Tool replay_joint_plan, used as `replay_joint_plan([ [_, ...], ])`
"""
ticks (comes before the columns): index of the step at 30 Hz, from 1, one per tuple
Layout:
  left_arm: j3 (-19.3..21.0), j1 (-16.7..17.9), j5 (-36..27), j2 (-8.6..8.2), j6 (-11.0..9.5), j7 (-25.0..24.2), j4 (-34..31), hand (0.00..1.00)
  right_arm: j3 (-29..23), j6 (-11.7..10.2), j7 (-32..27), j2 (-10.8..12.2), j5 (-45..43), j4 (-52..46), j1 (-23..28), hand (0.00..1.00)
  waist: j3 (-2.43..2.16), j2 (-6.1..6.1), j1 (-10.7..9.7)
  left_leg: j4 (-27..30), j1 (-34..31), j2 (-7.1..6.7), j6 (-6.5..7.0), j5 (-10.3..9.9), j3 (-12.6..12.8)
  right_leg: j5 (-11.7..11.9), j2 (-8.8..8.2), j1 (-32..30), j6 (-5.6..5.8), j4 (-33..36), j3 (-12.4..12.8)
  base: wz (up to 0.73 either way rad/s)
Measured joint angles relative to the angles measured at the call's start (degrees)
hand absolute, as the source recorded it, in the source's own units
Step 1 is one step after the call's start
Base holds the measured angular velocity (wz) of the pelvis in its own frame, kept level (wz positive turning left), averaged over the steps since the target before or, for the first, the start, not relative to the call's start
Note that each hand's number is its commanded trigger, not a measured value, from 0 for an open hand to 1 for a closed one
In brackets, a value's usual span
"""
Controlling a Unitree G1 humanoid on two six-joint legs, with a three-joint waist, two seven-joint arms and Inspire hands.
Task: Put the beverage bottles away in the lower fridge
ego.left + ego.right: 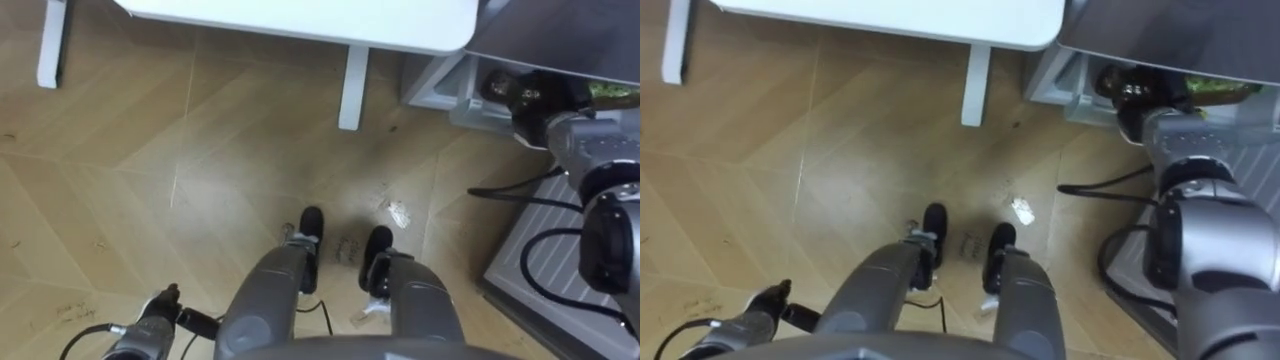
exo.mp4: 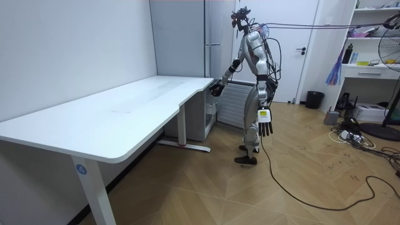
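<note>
The tall grey fridge [image 2: 212, 37] stands behind the desk's far corner; its grey front [image 1: 560, 35] fills the eye views' upper right. I stand on the wood floor facing it. My right arm reaches forward, and my right hand [image 1: 508, 90] [image 2: 216, 88] is dark and low against the fridge's lower part [image 1: 440, 88]; its fingers are hidden. A green patch [image 1: 612, 92] shows just right of that hand, and I cannot tell what it is. My left hand [image 2: 266, 122] [image 1: 150, 325] hangs by my side, fingers straight, holding nothing.
A white desk [image 2: 125, 109] runs along the wall on my left; its corner [image 1: 400, 25] and leg [image 1: 350, 90] lie close ahead. A white ribbed panel [image 1: 545, 265] stands at my right. Cables [image 2: 325, 200] trail over the floor behind me.
</note>
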Motion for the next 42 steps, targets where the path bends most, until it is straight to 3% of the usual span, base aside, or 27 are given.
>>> replay_joint_plan([
  [12, 0.1, 0.1, 0.0, 0.01, 0.0, 2.1, 0.0, 0.0, 0.0, 0.4, -4.2, -1.3, 0.2, 0.0, -0.4, 0.0, -0.05, 0.1, 1.1, 0.2, 0.0, -0.01, 0.01, 0.0, 0.1, 0.0, -0.05, 0.0, 0.01, 0.2, -0.2, 0.0],
  [42, 0.1, 0.1, 0.6, -0.02, 0.0, 3.1, -0.2, 0.0, 0.0, 0.3, -3.9, -2.5, 0.1, 0.1, -0.4, 0.0, -0.17, 0.57, 1.7, 0.1, -0.3, -0.12, 0.32, 0.2, 0.5, 0.1, -0.35, -0.5, 0.15, 0.6, -0.5, 0.0],
])
